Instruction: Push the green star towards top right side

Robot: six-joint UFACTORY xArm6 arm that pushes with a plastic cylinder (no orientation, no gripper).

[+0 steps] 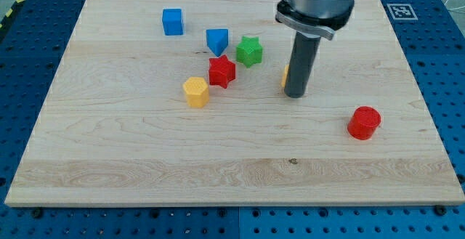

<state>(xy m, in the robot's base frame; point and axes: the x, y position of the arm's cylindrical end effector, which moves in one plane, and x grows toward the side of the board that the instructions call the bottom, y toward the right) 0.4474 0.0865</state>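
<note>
The green star [248,51] lies on the wooden board [145,144], above the middle. A blue triangular block [216,41] is just to its left and a red star [221,71] just below-left. My tip [295,94] rests on the board to the right of the green star and a little lower, clearly apart from it. A yellow-orange block [285,74] is mostly hidden behind the rod; its shape cannot be told.
A blue cube [172,22] sits at the upper left. A yellow hexagon-like block [195,91] lies left of the red star. A red cylinder [363,122] stands at the right. A marker tag [399,11] is at the board's top right corner.
</note>
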